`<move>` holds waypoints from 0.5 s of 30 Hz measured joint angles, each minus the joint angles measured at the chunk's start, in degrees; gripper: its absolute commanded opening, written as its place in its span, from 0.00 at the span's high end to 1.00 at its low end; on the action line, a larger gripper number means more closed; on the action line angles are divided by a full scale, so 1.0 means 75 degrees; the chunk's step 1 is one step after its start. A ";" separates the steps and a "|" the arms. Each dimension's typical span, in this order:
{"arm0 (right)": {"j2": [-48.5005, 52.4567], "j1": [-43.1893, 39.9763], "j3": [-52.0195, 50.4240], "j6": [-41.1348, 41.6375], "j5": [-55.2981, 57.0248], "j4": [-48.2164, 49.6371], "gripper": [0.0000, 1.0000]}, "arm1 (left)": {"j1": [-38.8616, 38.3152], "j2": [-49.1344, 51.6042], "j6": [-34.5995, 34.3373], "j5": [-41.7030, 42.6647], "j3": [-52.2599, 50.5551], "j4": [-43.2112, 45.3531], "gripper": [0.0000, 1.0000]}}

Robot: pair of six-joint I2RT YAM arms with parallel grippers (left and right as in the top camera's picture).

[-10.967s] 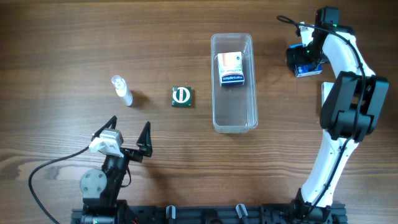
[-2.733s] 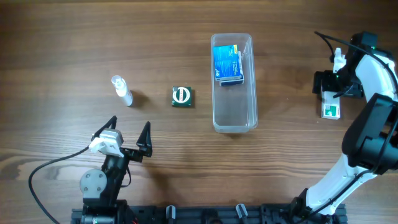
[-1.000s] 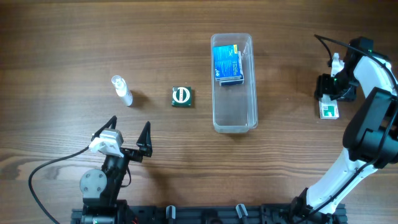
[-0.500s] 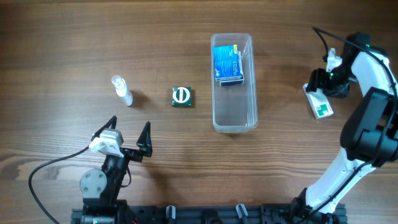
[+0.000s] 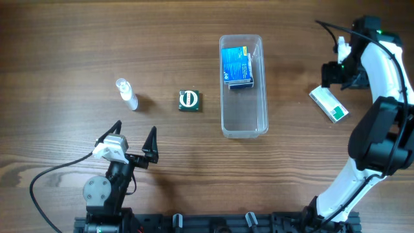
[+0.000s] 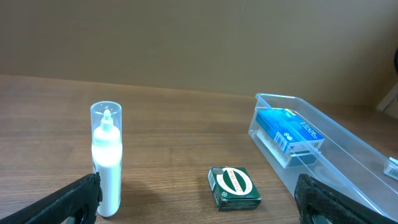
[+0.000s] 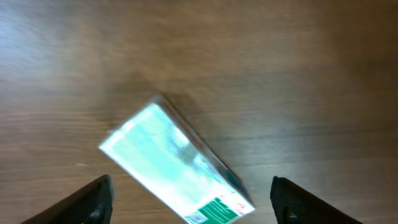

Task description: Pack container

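Nearest the table's [image 5: 58, 39] near edge, toward its left corner, the left gripper [image 5: 134, 133] rests with its two fingers spread wide and nothing between them. Just beyond it, in the left half of the table, one small bottle [image 5: 126, 94] of white liquid stands upright under a clear cap. To its right, one flat dark green box [image 5: 189, 100] lies face up, well apart from the bottle. The single container [image 5: 244, 123] sits right of the table's middle. Its long axis runs straight from the near edge toward the far edge, and its open top faces up. Its near half is bare. In its far end one blue box [image 5: 237, 66] lies on top of a second box, of which only an edge shows. Toward the right edge, one white-and-green box [image 5: 328, 104] lies flat on the wood, turned diagonally to the table's edges and well clear of the container. Beyond it, toward the far right corner, the right gripper [image 5: 334, 73] hangs with its fingers far apart and grips nothing. That makes four small boxes, one bottle and one container.
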 measured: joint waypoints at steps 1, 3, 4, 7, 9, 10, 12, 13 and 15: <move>-0.0003 -0.0055 -0.0067 -0.0093 0.0029 0.0017 0.09 | 0.0000 0.0000 0.0000 0.0000 0.0000 -0.0003 0.00; -0.0003 -0.0201 -0.0338 -0.0472 0.0041 0.0149 0.08 | 0.0000 0.0000 0.0000 0.0000 0.0000 0.0000 0.00; -0.0003 -0.0239 -0.0469 -0.0694 -0.0015 0.0207 0.08 | 0.0000 0.0000 0.0000 0.0003 0.0000 0.0000 0.00; -0.0003 -0.0224 -0.0909 -0.1343 -0.0309 0.0545 0.07 | 0.0000 0.0000 0.0000 0.0000 0.0000 -0.0003 0.00; -0.0003 -0.0195 -0.1250 -0.1728 -0.0452 0.0871 0.06 | 0.0000 0.0000 0.0000 0.0003 0.0000 -0.0003 0.00; -0.0003 -0.0187 -0.1387 -0.1883 -0.0484 0.0991 0.05 | 0.0000 0.0000 0.0000 0.0003 0.0000 -0.0003 0.00; -0.0003 -0.0184 -0.1635 -0.2241 -0.0516 0.1262 0.04 | 0.0000 0.0000 0.0000 0.0000 0.0000 -0.0003 0.00; -0.0003 -0.0184 -0.1789 -0.2457 -0.0533 0.1422 0.04 | 0.0000 0.0000 0.0000 0.0000 0.0000 -0.0003 0.00; -0.0003 -0.0184 -0.2037 -0.2739 -0.0519 0.1690 0.02 | 0.0000 0.0000 0.0000 0.0000 0.0000 0.0000 0.00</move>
